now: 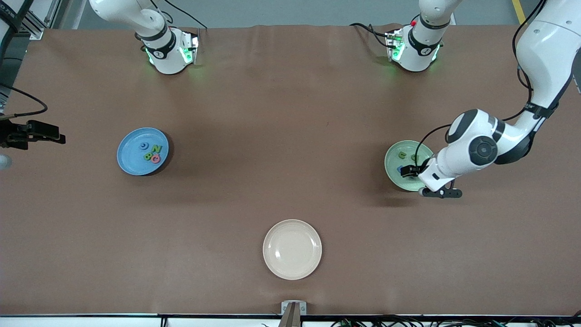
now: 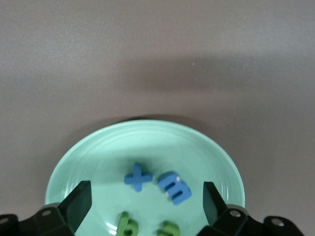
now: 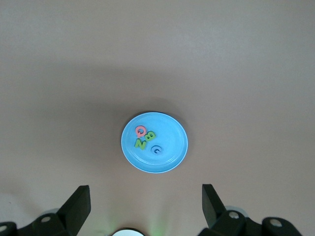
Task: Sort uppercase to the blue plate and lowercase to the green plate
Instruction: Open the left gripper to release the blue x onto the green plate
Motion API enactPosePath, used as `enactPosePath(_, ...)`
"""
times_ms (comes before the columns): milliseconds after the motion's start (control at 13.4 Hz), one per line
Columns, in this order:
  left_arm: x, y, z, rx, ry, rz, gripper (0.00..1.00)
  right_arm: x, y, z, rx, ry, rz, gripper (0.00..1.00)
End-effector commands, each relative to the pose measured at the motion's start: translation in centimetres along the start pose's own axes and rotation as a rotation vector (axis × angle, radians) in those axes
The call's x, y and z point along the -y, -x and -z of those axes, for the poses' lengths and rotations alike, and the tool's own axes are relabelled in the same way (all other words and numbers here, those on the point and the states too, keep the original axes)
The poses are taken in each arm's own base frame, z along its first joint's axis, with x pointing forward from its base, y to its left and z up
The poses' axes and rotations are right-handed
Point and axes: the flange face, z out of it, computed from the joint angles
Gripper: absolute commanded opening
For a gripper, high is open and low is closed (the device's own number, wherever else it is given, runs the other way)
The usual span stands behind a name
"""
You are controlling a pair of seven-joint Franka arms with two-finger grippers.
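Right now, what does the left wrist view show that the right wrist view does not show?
Only the left wrist view shows the green plate holding the blue x, the blue m and two green letters cut off at the view's edge, between the left gripper's open jaws. Only the right wrist view shows the blue plate with the pink Q, green N, green B and blue ring letter. Both show brown table and open jaws.
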Motion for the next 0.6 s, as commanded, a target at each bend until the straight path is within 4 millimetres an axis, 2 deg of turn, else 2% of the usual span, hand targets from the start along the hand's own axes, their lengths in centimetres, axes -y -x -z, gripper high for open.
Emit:
enactPosePath(0,0.7,1.2,2.6,0.014,0.014,-0.052,0.99,0.7,1.2,1.9,-0.035,0.008,0.004,1.00)
enactPosePath(223,1.4,2.3,3.7,0.024,0.055,-0.093,0.99,0.3,1.8,2.2,-0.047,-0.003,0.012,1.00)
enactPosePath(521,1.8,3.5,4.5,0.022,0.055,-0.049,0.99,1.2,3.2,2.1,-0.077,0.014,-0.001,1.00)
